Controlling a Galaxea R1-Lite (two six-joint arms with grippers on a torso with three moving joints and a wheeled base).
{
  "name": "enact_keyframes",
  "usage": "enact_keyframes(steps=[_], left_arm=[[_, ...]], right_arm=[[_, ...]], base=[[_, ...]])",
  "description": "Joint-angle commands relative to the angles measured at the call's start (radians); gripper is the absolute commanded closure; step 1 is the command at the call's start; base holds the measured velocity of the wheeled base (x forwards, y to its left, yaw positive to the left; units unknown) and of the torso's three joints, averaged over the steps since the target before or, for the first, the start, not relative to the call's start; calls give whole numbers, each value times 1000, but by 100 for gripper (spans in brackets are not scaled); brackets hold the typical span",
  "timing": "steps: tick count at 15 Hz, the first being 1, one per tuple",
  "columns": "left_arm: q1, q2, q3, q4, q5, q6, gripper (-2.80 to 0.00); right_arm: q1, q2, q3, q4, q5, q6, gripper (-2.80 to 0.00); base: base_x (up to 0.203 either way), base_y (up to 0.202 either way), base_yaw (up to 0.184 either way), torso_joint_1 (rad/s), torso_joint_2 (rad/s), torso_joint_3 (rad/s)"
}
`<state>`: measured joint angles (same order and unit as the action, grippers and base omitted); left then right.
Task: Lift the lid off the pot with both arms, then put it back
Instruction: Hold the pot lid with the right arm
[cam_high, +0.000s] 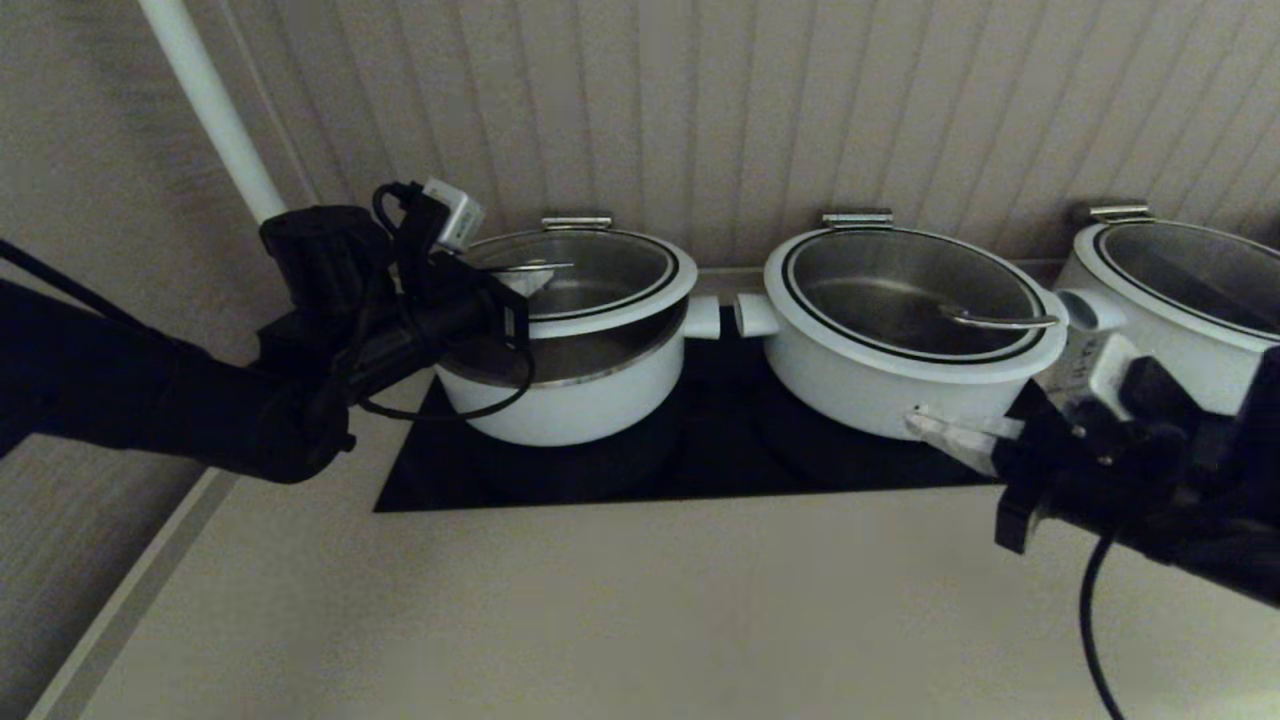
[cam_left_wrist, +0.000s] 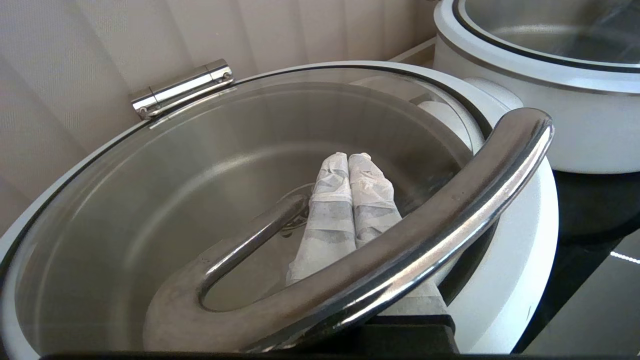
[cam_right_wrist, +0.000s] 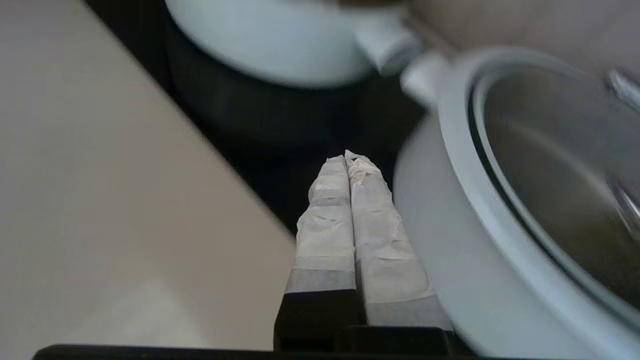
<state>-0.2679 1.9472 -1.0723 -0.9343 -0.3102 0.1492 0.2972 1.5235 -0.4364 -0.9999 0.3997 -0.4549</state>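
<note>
Your left gripper, fingers pressed together under the handle, props the lid above the pot. Your right gripper is also closed, beside the middle pot.

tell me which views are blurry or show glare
Right wrist view: the white pot beside the right gripper is smeared and soft. Left wrist view: sharp, bright streaks on the lid handle. Head view: dim, arms nearly black.

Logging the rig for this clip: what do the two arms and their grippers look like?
Both arms are black, bulky and rounded, with loose black cables looping off them. A small white box sits at each wrist. The left gripper and the right gripper each have two long tapering fingers wrapped in whitish, wrinkled tape, set on black bases.
</note>
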Motion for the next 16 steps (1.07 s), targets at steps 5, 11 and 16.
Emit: enact_keyframes(steps=[5, 11, 16], left_arm=[[7, 21, -47, -2, -1, 1, 0], [7, 13, -62, 22, -1, 3, 0], [13, 17, -112, 58, -1, 3, 0]], right_arm=[[115, 192, -154, -124, -16, 56, 0], [178, 244, -233, -178, -16, 114, 0], [204, 297, -258, -256, -15, 158, 0]], base=[[0, 0, 0, 0, 0, 0], [0, 0, 0, 0, 0, 0], [0, 0, 0, 0, 0, 0]])
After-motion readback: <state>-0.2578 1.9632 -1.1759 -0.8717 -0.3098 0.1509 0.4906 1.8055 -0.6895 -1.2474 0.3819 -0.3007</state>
